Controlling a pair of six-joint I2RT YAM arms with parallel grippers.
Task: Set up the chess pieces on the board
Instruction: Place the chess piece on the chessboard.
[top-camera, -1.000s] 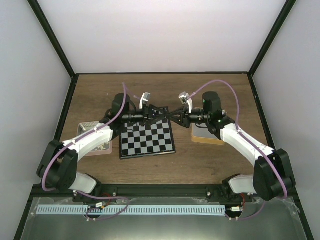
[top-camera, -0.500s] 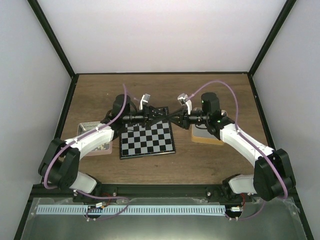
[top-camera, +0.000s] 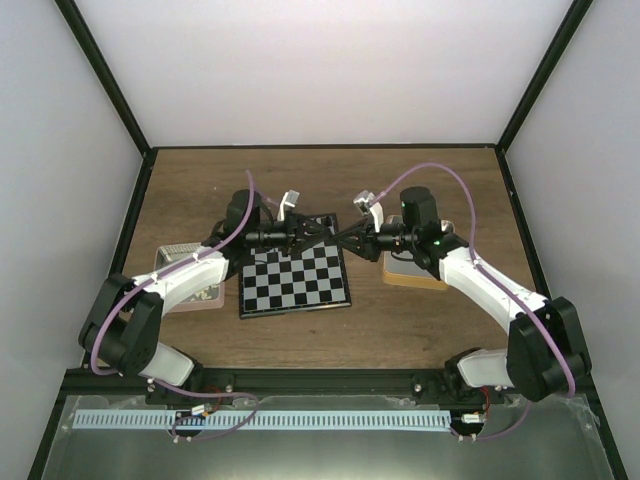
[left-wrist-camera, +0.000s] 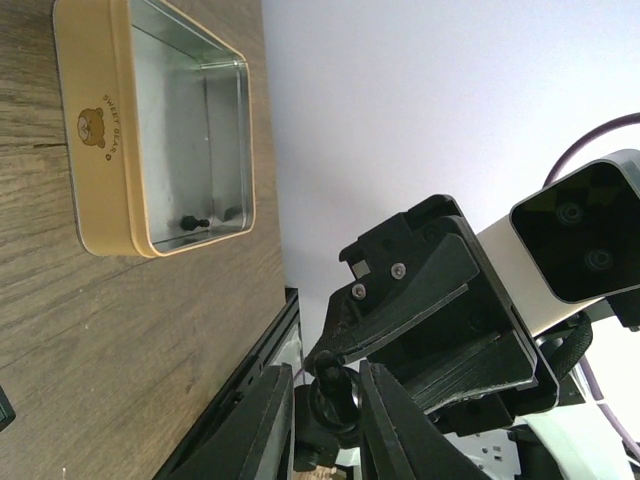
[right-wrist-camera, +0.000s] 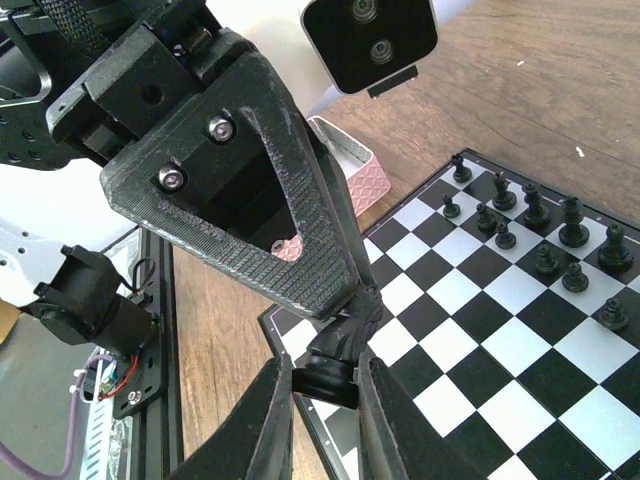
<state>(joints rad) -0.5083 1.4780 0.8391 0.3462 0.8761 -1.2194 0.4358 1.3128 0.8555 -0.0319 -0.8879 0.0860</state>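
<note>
The board (top-camera: 295, 280) lies at mid table; in the right wrist view (right-wrist-camera: 520, 330) several black chess pieces (right-wrist-camera: 540, 215) stand along its far rows. My two grippers meet tip to tip above the board's far edge. My right gripper (right-wrist-camera: 325, 385) (top-camera: 346, 235) is shut on the base of a black knight (right-wrist-camera: 350, 325). My left gripper (top-camera: 324, 233) (left-wrist-camera: 325, 385) has its fingertips round the knight's head, with a gap on one side, so it is open. The knight also shows between the left fingers (left-wrist-camera: 340, 400).
A rectangular yellow tin (left-wrist-camera: 110, 140) lies right of the board (top-camera: 410, 270), with a small black piece (left-wrist-camera: 195, 220) in it. A pink tray (top-camera: 195, 290) (right-wrist-camera: 350, 165) lies left of the board. The dark frame rail runs along the near edge.
Both grippers have stayed tip to tip and sunk slightly toward the board's far edge. The knight is still in the right gripper.
</note>
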